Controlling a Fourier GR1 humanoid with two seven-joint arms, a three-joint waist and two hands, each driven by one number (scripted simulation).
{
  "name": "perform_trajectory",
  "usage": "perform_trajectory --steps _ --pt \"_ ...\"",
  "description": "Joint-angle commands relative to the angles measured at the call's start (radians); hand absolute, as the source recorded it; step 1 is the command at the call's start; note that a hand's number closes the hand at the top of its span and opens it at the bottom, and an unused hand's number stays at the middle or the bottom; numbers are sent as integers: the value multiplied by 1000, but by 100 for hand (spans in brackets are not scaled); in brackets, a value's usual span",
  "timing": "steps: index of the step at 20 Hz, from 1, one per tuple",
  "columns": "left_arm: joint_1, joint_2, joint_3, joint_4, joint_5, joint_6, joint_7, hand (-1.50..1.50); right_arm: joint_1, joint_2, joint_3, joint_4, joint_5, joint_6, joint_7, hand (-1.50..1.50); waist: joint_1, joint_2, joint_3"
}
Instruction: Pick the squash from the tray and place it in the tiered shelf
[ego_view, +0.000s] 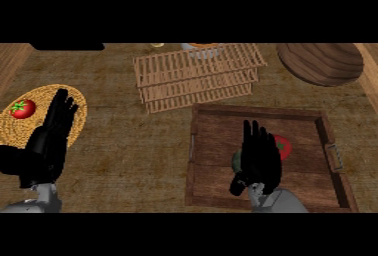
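Head view, looking steeply down on a brown, grainy wooden counter (140, 150). Low-walled dark wooden tray (214, 150) is the landmark. Over its middle hangs the right hand (257, 157), fingers straight and apart, gripping nothing — a dark green squash (236, 161) peeks out at its left edge, a red tomato (283, 145) at its right. Just beyond the tray stands a pale slatted tiered shelf (196, 75). Far left of the tray, the left hand (50, 135) rests open over a round woven mat (37, 127) bearing another red tomato (23, 108).

The right hand (258, 152) hides most of the squash (236, 162).
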Motion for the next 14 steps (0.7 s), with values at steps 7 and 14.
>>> perform_trajectory --steps 7,14 --pt "7 0 9 -104 -9 -3 85 0 9 46 -102 162 -1 39 -43 150 6 0 1" --pt "-71 -28 15 4 -32 8 36 0 -24 24 -28 92 139 72 -53 150 -2 -1 0"
